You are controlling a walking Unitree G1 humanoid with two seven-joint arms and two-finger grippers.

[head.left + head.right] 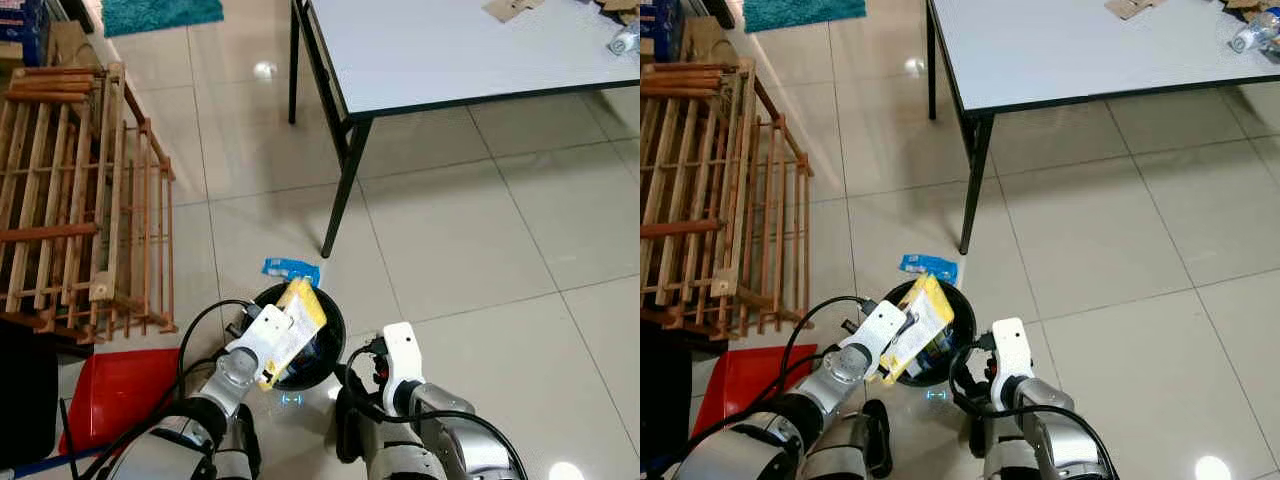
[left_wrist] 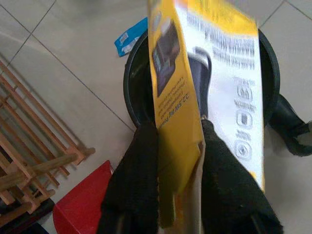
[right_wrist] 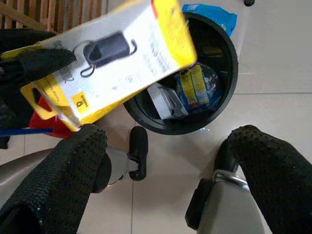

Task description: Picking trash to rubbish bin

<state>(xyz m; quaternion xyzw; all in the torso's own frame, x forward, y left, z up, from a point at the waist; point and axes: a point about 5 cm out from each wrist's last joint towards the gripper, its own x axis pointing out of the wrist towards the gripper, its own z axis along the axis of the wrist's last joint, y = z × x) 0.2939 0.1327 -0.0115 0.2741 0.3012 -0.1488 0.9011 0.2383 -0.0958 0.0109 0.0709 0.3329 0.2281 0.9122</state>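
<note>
My left gripper (image 2: 179,161) is shut on a yellow and white cardboard package (image 1: 293,328), holding it over the mouth of the black round rubbish bin (image 1: 334,327) on the floor. The package (image 3: 112,53) hangs tilted above the bin (image 3: 226,87), which holds blue and yellow wrappers and a grey item. A blue wrapper (image 1: 290,269) lies on the tiles just behind the bin. My right gripper (image 3: 168,165) is open and empty, low beside the bin's near right side.
A white table with black legs (image 1: 340,205) stands behind the bin, with cardboard scraps and a bottle (image 1: 624,40) on top. A wooden rack (image 1: 80,200) stands at the left, a red dustpan (image 1: 115,395) near my left arm. Open tiles lie to the right.
</note>
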